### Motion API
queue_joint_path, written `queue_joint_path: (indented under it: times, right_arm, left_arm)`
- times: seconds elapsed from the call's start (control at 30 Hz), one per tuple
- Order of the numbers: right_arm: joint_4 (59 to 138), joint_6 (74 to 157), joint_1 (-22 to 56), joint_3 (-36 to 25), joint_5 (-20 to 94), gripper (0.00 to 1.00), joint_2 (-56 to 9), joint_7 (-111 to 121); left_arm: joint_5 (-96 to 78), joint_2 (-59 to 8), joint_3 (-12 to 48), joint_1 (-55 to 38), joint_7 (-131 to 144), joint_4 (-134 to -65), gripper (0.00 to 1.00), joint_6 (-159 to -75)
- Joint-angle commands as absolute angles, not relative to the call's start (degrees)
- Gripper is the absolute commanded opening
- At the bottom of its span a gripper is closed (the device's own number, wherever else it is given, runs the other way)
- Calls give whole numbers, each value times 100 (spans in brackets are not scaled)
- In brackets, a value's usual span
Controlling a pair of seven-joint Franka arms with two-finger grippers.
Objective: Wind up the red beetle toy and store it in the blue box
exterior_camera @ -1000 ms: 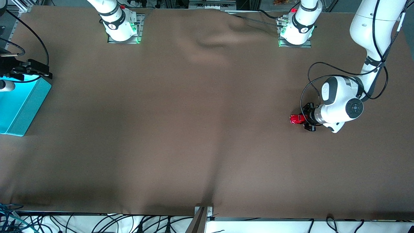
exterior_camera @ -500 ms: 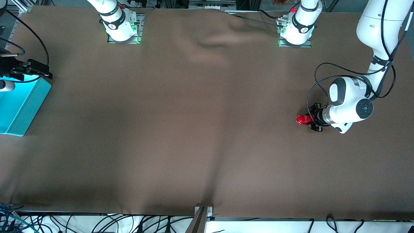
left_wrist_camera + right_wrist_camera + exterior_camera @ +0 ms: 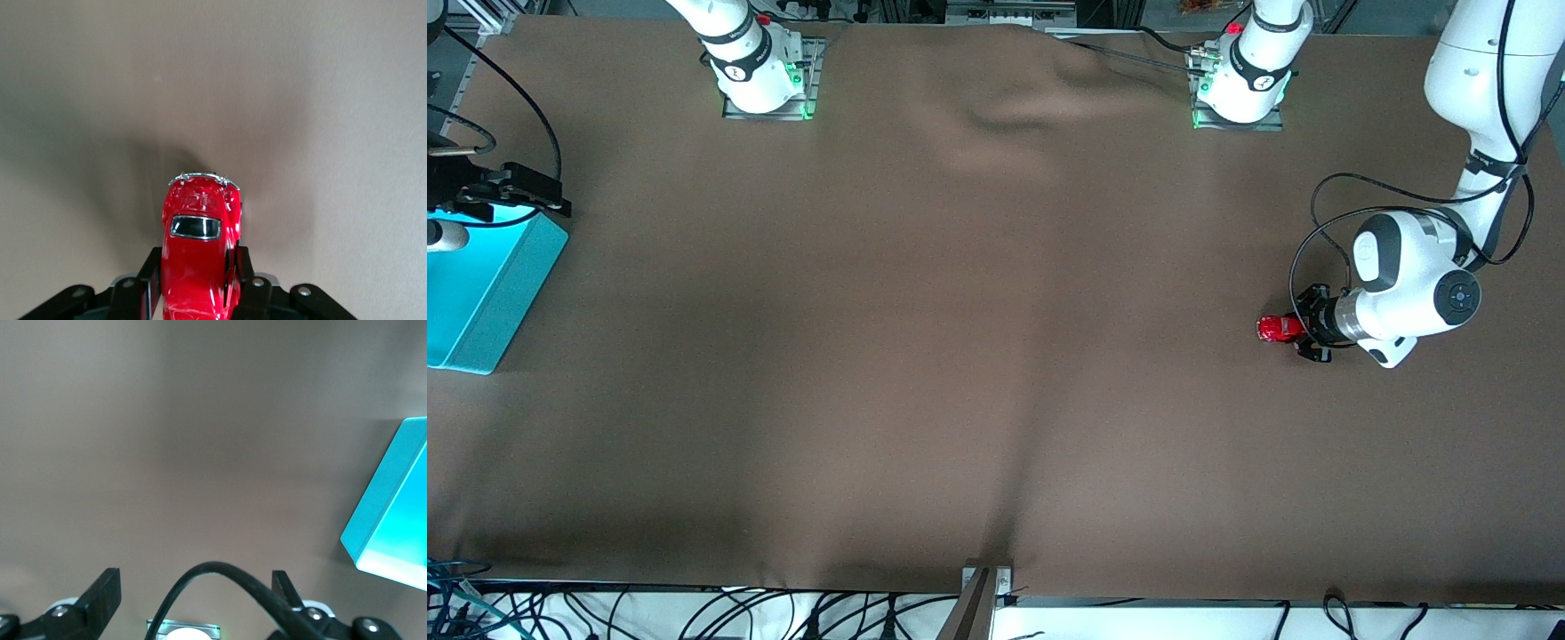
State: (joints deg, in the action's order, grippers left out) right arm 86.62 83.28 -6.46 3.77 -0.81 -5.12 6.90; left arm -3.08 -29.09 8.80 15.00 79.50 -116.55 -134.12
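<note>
The red beetle toy is low at the brown cloth toward the left arm's end of the table. My left gripper is shut on its rear half. In the left wrist view the toy sits between the black fingers, its nose pointing away from the gripper. The blue box stands at the right arm's end of the table, partly cut off by the view's edge. My right gripper waits over the box's edge, open and empty. In the right wrist view the box is off to one side of that gripper.
The brown cloth covers the whole table, with wrinkles between the two arm bases. A black cable arcs across the right wrist view between the fingers. Loose cables hang along the table's near edge.
My left gripper has moved steadily toward the left arm's end of the table, drawing the red beetle toy backward with it. The right arm and the blue box have not moved.
</note>
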Motion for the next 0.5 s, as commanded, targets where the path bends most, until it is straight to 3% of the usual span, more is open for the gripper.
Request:
queue_joint_path:
  times: [0.0,0.47]
  right_arm:
    - [8587,8306,-686,396,-18,100,-501,765]
    - [8587,8306,-677,396,-18,100,-510,756]
  left_arm:
    - [-132,-3199,844,1617,7664,-11470,0,-13465]
    - [-132,-3182,844,1793,7322,-11435,0,-13430]
